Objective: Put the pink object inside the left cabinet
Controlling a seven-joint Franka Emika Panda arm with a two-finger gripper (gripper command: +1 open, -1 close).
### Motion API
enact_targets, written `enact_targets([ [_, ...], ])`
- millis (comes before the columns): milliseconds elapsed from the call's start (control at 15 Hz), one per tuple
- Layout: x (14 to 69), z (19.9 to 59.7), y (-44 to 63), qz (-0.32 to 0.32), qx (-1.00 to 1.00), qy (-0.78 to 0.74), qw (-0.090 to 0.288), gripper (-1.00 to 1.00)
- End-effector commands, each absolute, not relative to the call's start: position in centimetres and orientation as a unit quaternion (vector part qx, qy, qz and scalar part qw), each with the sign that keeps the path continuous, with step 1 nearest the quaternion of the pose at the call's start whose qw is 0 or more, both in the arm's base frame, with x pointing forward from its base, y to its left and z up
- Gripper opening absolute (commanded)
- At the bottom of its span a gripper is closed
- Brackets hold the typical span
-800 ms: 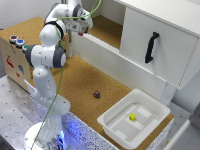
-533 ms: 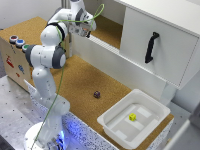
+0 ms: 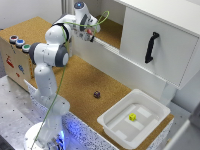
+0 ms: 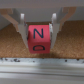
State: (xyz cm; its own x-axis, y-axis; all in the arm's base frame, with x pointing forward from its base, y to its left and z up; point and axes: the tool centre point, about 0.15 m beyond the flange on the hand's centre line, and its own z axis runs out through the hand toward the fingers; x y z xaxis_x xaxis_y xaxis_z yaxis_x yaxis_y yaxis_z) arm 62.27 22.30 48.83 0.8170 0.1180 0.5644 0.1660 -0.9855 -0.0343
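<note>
Gripper (image 4: pixel 38 34) is clamping small reddish-pink lettered cube (image 4: pixel 38 39) above white-walled, cork-floored left cabinet bay (image 3: pixel 111 31).

Legible marking found on one item only: the pink object (image 4: pixel 38 38), clamped between the fingers (image 4: pixel 22 31), bearing dark letters on the face turned to the wrist camera. Upper character reads as "N"; lower character rounded, possibly a "D" turned on its side, not resolved with certainty. Small coloured markings noted on the front of the wooden box (image 3: pixel 14 64), well away from the fingers; too small and blurred to read.
</note>
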Motion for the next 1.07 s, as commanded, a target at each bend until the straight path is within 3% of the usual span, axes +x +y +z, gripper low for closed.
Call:
enact_targets([
  [0, 67.4, 48.4, 21.4, -0.262, -0.965, -0.02, -0.015, -1.0],
  [267, 68.4, 49.1, 21.0, -0.266, -0.963, -0.008, -0.044, -1.0],
  [333, 68.2, 49.4, 21.1, -0.272, -0.961, -0.001, -0.05, 1.0],
  [1000, 61.3, 52.8, 22.7, -0.342, -0.938, 0.021, -0.053, 1.0],
])
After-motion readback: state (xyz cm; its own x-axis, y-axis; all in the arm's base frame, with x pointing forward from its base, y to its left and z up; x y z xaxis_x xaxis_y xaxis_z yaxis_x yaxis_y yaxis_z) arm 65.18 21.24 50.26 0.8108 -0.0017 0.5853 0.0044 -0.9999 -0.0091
